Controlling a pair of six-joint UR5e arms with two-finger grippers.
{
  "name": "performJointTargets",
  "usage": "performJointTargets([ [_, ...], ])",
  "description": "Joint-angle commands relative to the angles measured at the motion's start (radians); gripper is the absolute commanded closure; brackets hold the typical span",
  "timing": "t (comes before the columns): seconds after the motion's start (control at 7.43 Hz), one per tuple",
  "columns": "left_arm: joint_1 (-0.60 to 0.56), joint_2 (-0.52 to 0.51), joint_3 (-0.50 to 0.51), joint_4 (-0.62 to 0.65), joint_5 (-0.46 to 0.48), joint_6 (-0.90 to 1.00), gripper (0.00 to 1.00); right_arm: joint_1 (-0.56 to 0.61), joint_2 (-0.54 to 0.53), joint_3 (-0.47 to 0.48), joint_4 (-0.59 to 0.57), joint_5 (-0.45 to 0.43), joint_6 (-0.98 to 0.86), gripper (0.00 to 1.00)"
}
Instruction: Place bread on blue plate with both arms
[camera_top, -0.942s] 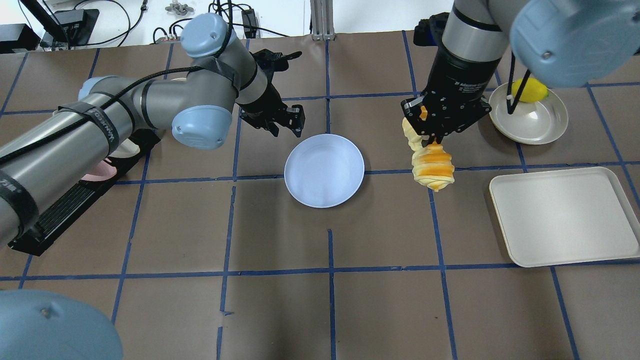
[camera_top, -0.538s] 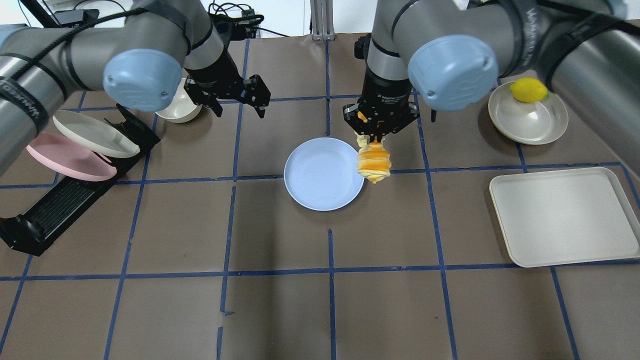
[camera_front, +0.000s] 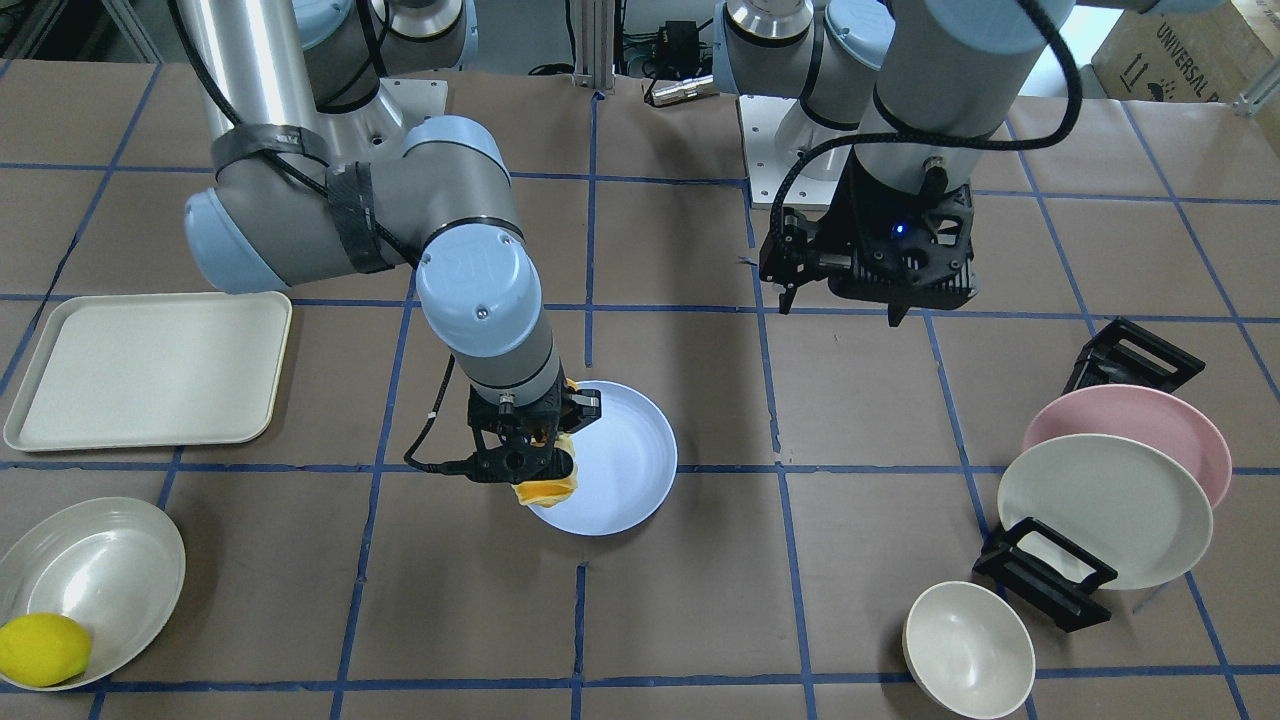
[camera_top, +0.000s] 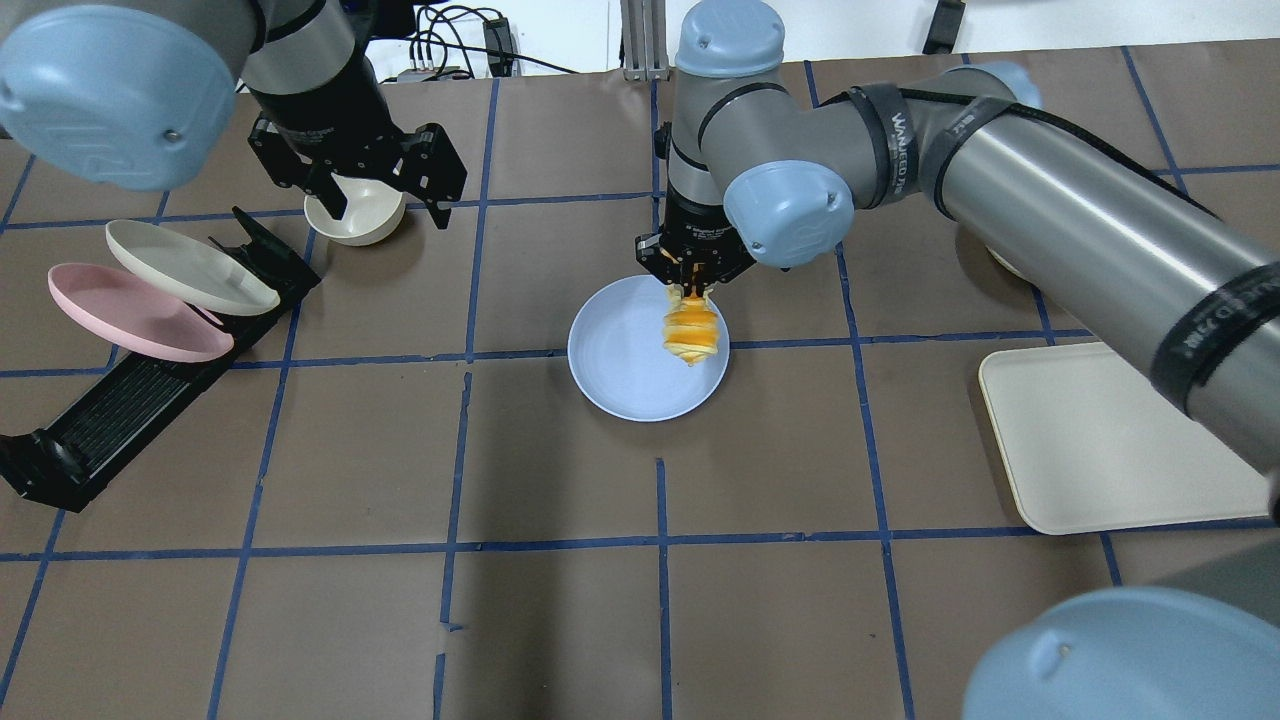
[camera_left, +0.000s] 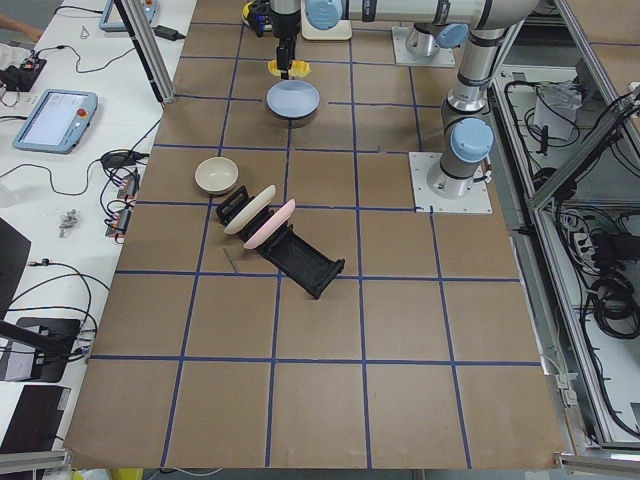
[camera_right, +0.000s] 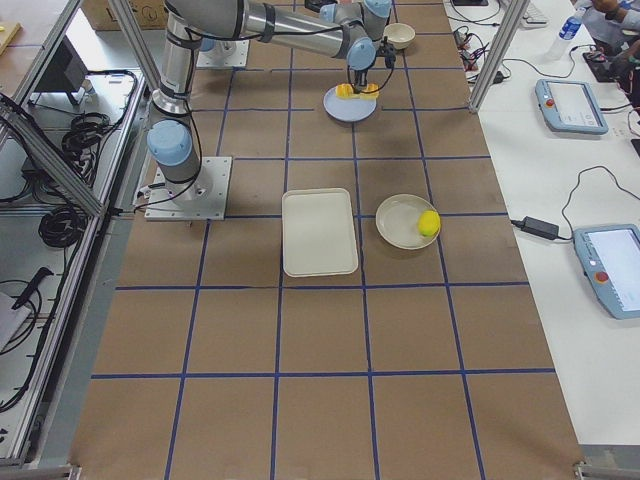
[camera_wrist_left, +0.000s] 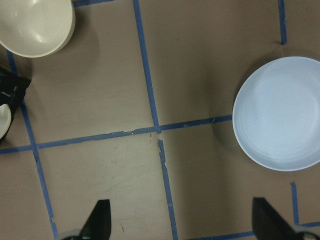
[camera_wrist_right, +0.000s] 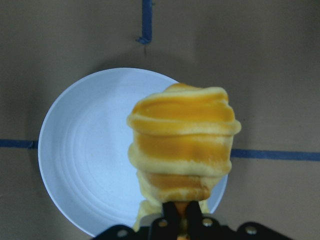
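Note:
The bread, a roll striped orange and cream, hangs end-down from my right gripper, which is shut on its top end. It hangs over the right part of the blue plate, near the rim. In the right wrist view the bread fills the middle, with the plate below it. In the front view the right gripper holds the bread at the plate's edge. My left gripper is open and empty, high up, left of the plate and over bare table between it and a cream bowl.
A black rack at the left holds a pink plate and a cream-white plate. A cream tray lies at the right. A lemon sits in a cream dish.
My right arm has carried the bread left, from beside the plate's right rim to over the plate. My left gripper has moved further left and back, toward the cream bowl.

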Motion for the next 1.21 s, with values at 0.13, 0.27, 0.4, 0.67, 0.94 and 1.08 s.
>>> performJointTargets([
  [0.13, 0.014, 0.023, 0.022, -0.058, -0.007, 0.000, 0.00, 0.007, 0.074, 0.014, -0.120, 0.009, 0.017, 0.59],
  [0.27, 0.048, 0.040, 0.017, -0.061, -0.008, 0.002, 0.00, 0.009, 0.071, 0.018, -0.109, 0.004, 0.020, 0.01],
  [0.4, 0.057, 0.045, 0.018, -0.102, -0.005, 0.005, 0.00, 0.010, 0.059, 0.017, -0.058, 0.006, 0.043, 0.00],
  [0.67, 0.066, 0.048, 0.018, -0.109, -0.008, 0.003, 0.00, 0.007, 0.030, -0.003, -0.030, 0.006, 0.081, 0.00],
  [0.94, 0.065, 0.048, 0.018, -0.107, -0.010, -0.006, 0.00, -0.048, -0.061, 0.018, 0.010, -0.031, -0.083, 0.02],
  [1.08, 0.065, 0.046, 0.018, -0.107, -0.008, -0.006, 0.00, -0.092, -0.125, 0.018, 0.092, -0.040, -0.172, 0.03],
])
